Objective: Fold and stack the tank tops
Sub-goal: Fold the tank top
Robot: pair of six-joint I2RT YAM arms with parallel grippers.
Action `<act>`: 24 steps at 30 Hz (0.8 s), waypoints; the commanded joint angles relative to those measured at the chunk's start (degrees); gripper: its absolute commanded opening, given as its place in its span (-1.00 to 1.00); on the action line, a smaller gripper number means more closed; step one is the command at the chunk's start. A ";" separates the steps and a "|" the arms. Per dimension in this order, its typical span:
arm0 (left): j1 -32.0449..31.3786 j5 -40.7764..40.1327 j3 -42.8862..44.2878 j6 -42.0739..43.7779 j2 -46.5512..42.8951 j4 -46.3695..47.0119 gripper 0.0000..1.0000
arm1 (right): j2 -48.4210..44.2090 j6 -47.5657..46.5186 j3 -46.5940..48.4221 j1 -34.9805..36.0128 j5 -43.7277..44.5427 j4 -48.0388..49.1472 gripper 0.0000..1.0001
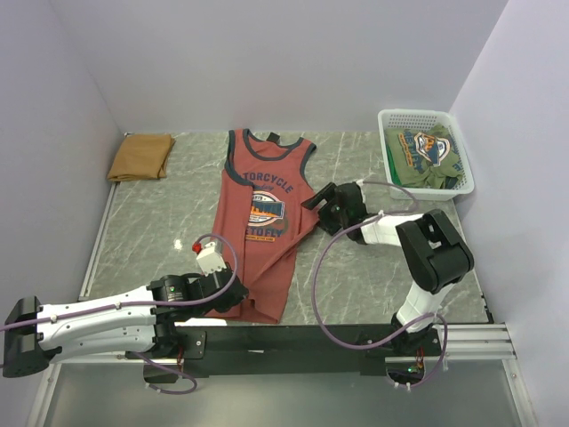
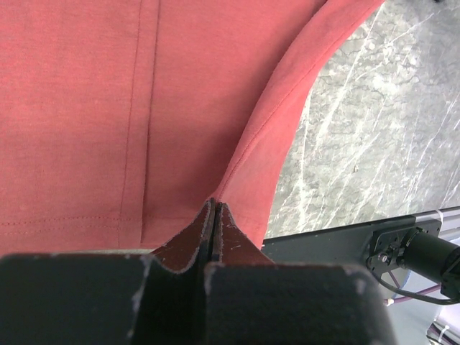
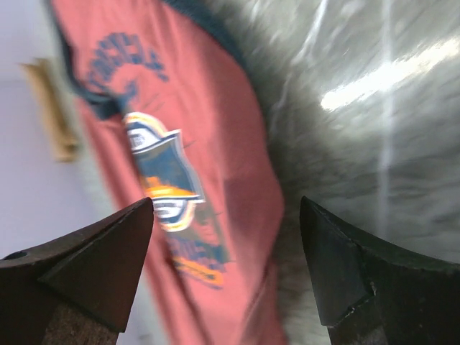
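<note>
Chest lettering of rust-red tank top [image 3: 215, 144] — partly legible

The printed tank top [image 1: 262, 231] lies partly folded at the centre of the table [image 1: 373, 267], neck toward the top of the frame; the folded tank top [image 1: 140, 157] sits upper left, well apart; the basket [image 1: 425, 116] stands upper right, garments [image 1: 427, 151] in it; the left gripper [image 1: 233, 298] is at the printed tank top's lower hem; the right gripper [image 1: 314, 203] is just beside its right edge.

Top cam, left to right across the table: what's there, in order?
folded tan tank top → rust-red tank top partly folded → white basket. Both claws overlap the red top, so they are left out.
</note>
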 commanded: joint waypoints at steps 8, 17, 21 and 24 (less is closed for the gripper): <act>0.37 0.53 -0.14 0.85 -0.73 0.86 -0.99 | 5.17 22.26 -10.75 -0.63 -4.23 26.61 0.79; 0.45 0.88 -1.11 0.50 -1.79 0.95 -0.99 | 13.16 31.76 -11.99 -3.44 -6.95 44.18 0.78; 0.45 1.14 -1.11 0.59 -1.96 0.86 -0.99 | 13.52 32.39 -11.64 -4.85 -6.96 45.07 0.78; 0.37 1.14 -1.11 0.68 -1.96 0.69 -0.99 | 13.43 32.73 -11.73 -5.99 -7.48 46.73 0.78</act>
